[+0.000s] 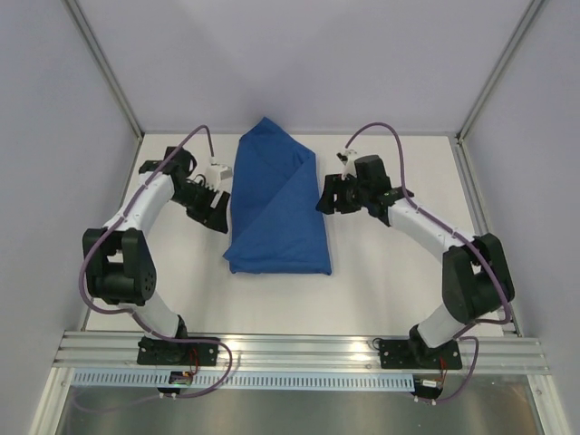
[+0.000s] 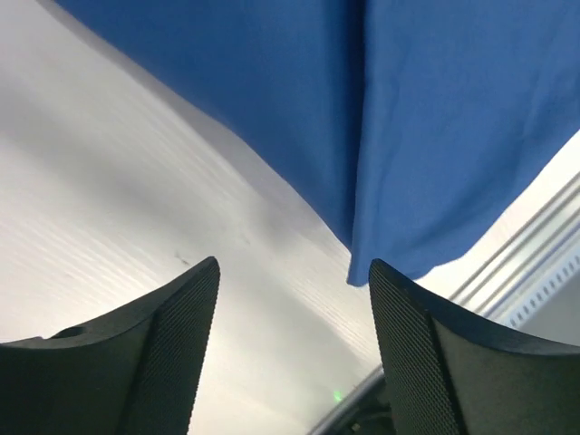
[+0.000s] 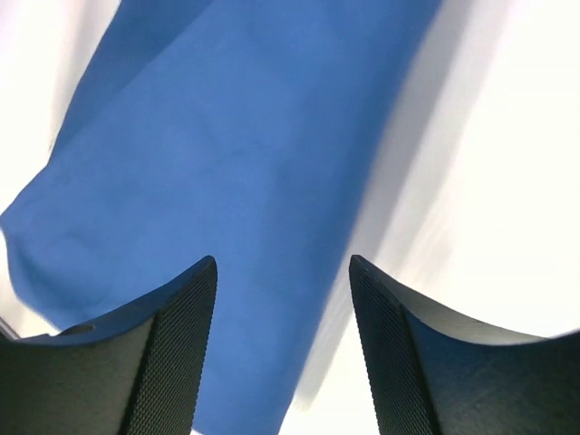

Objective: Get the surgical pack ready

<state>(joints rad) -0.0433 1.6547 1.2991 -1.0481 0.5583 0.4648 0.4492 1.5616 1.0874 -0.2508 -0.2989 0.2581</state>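
The surgical pack (image 1: 276, 201) is a royal-blue fabric bundle, folded lengthwise, lying in the middle of the white table with a diagonal fold line across it. My left gripper (image 1: 220, 201) hangs just off its left edge, open, with nothing between the fingers. In the left wrist view the blue pack (image 2: 381, 118) fills the top, and only bare table shows in the gap of the left gripper (image 2: 294, 272). My right gripper (image 1: 323, 195) sits at the pack's right edge, open. In the right wrist view the pack (image 3: 227, 181) lies beyond the empty gap of the right gripper (image 3: 283, 267).
Grey enclosure walls (image 1: 54, 109) with metal corner posts stand around the white table (image 1: 381, 272). An aluminium rail (image 1: 299, 349) carrying both arm bases runs along the near edge. Purple cables loop over each arm.
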